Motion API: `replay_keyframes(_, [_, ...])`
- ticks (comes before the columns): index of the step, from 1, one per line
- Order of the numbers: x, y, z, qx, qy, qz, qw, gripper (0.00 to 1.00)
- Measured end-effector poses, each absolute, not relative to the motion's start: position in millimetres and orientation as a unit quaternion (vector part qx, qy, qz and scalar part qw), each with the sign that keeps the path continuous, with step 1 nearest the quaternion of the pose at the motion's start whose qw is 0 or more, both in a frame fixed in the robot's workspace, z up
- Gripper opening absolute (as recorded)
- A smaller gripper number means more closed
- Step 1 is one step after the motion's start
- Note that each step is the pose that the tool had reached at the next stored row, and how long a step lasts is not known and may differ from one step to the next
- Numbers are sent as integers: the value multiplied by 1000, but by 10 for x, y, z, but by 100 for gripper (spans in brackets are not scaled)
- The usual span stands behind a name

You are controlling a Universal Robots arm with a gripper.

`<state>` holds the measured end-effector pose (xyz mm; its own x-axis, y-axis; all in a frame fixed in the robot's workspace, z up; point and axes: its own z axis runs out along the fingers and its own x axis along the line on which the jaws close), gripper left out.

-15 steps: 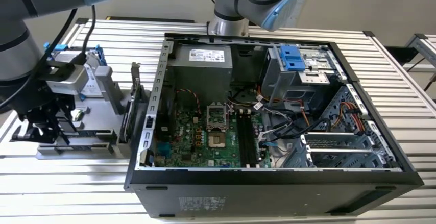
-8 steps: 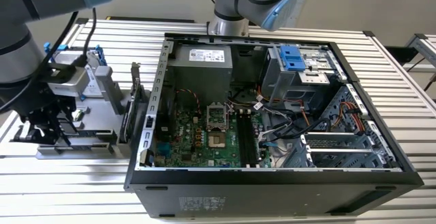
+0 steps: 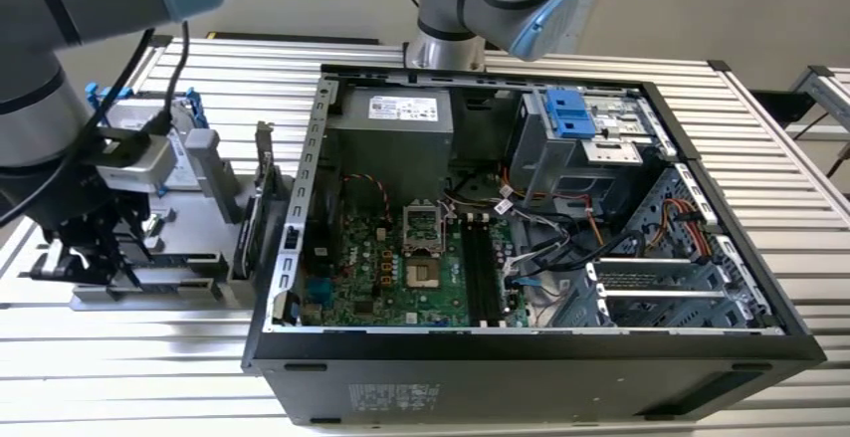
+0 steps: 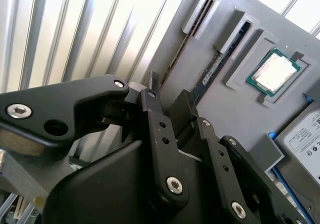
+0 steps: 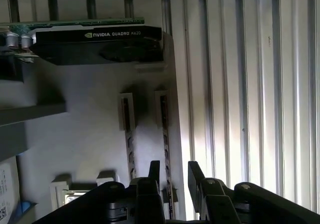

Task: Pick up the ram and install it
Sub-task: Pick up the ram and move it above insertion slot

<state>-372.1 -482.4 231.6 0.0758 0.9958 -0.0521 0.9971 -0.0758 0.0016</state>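
Note:
Two ram sticks stand on edge in slots of a grey parts tray. In the first wrist view they are thin lines, one ram running in between my fingers and the other ram beside it. The second wrist view shows the same pair, ram and ram. My gripper is open, its black fingers straddling one stick a little above it, not closed on it. In the exterior view the gripper hangs over the tray at that view's left.
An open computer case lies at the exterior view's centre, with its motherboard and long black memory slots. On the tray sit a graphics card, a square silver processor and a hard drive. A slatted metal table lies underneath.

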Motion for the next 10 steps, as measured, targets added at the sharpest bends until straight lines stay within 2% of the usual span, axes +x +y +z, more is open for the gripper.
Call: replay_keyframes(10, [-3721,-4824,2258,733,680,-19,19,100])
